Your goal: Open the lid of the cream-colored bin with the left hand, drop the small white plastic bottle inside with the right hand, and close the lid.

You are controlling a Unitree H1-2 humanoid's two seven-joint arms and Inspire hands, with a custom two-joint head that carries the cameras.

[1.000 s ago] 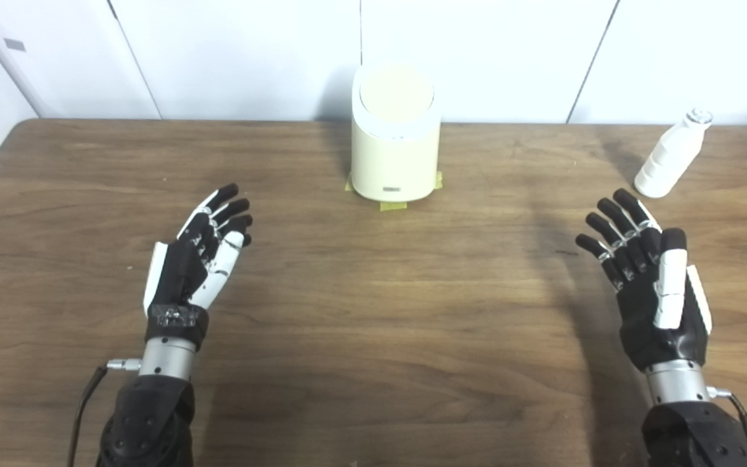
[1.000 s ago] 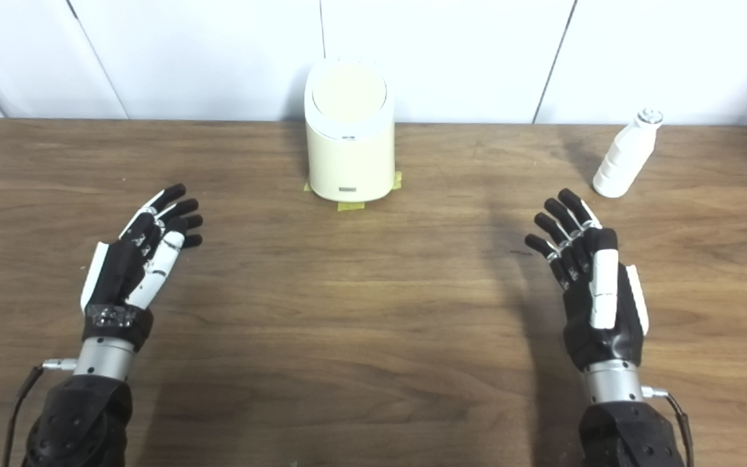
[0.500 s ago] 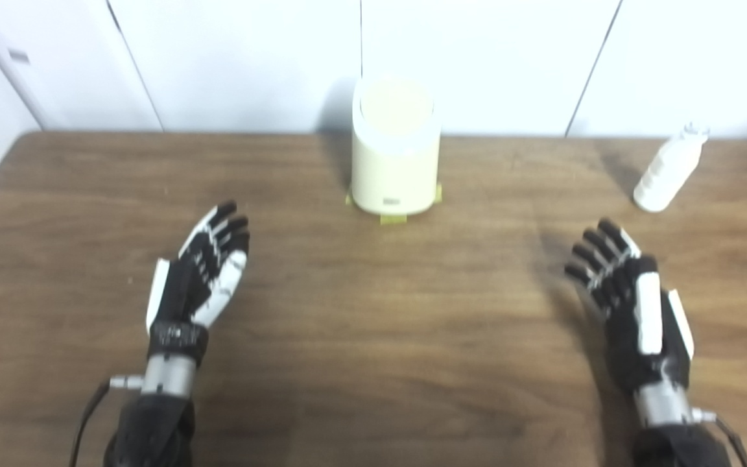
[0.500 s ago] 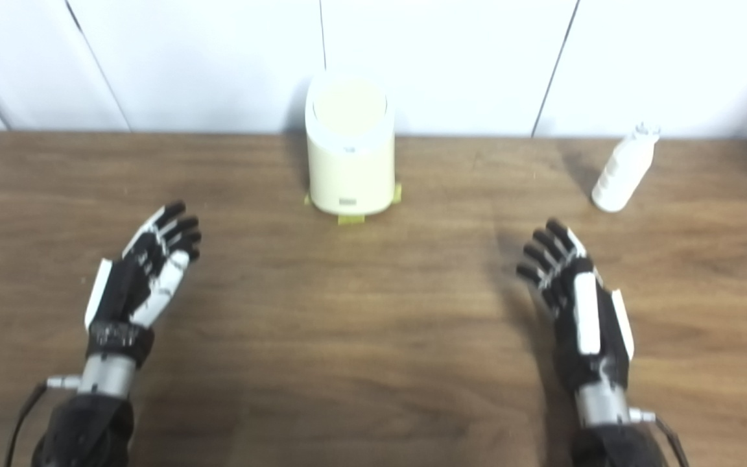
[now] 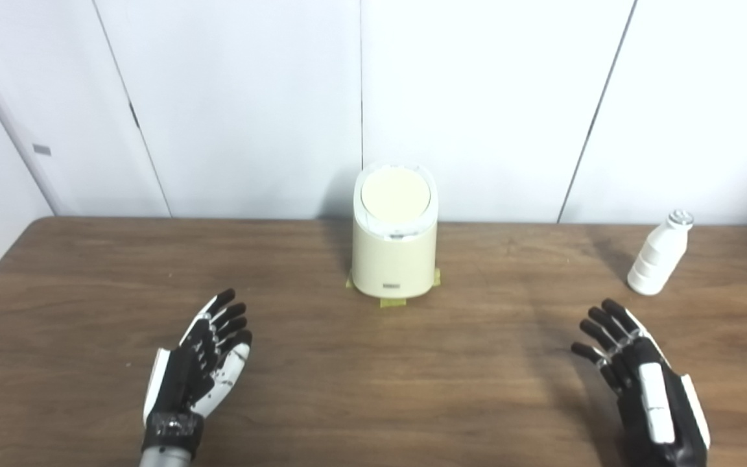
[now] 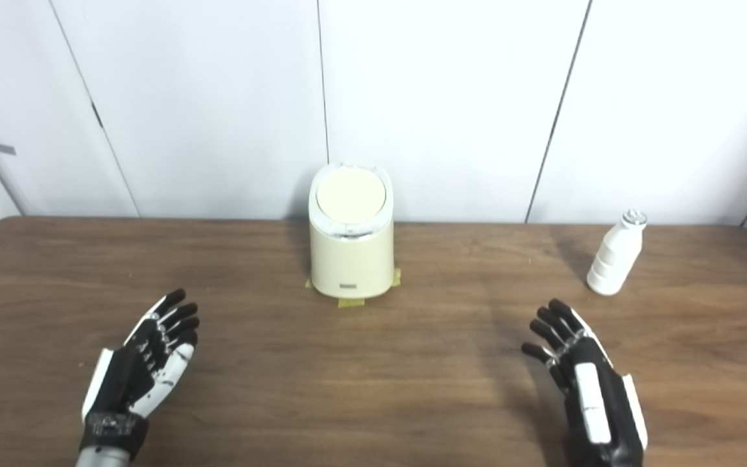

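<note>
The cream-colored bin (image 5: 393, 250) stands at the back middle of the wooden table (image 5: 373, 363), its round lid (image 5: 395, 194) down and flat. A small white plastic bottle (image 5: 657, 254) stands upright at the back right, well apart from the bin. My left hand (image 5: 200, 363) hovers low at the front left, fingers spread and holding nothing. At the front right my right hand (image 5: 639, 383) is likewise open and empty, with the bottle some way beyond its fingertips. Both forearms are cut off by the bottom edge.
Yellow tape strips (image 5: 393, 301) mark the bin's base on the table. White wall panels (image 5: 477, 97) rise straight behind the table's far edge. Bare wood lies between the two hands and in front of the bin.
The camera has tilted upward, so the whole scene sits lower in the picture and more wall shows. Both hands stay open and in about the same places on the table.
</note>
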